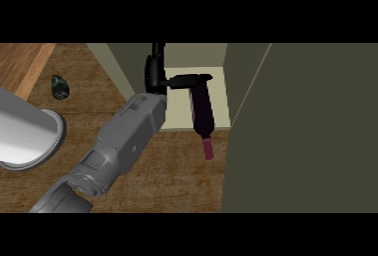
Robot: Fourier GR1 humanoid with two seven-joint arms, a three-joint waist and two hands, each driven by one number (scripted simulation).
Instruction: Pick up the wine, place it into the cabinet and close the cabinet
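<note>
head view: wine lying at the cabinet mouth, neck trailing out over the counter

head view shows you one working arm, rising from the lower left toward the cabinet point(295, 125) opening. going by its entry side, i judge it the left hand point(159, 75); the right hand does not show at all. the black fingers are to the left of the wide end of the wine point(201, 112), with the thumb reaching across the bottle's base, but the hand is not grasping the bottle.

the bottle lies just to the right of the hand. its long axis runs almost straight up and down the view, base at the top, pink-capped neck pointing toward the lower edge. the base end lies over the pale cabinet shelf point(177, 107); the neck and cap overhang the shelf's front lip and sit above the wooden counter point(148, 195). whether the bottle touches the shelf you cannot tell.

the dark cabinet door point(310, 165) stands open at the right, close beside the bottle. in my judgement the coming move turns on moving the bottle deeper along its own axis until the neck clears the lip.

a grey metal pot point(26, 130) and a small dark green object point(59, 86) sit well apart at the left.
</note>
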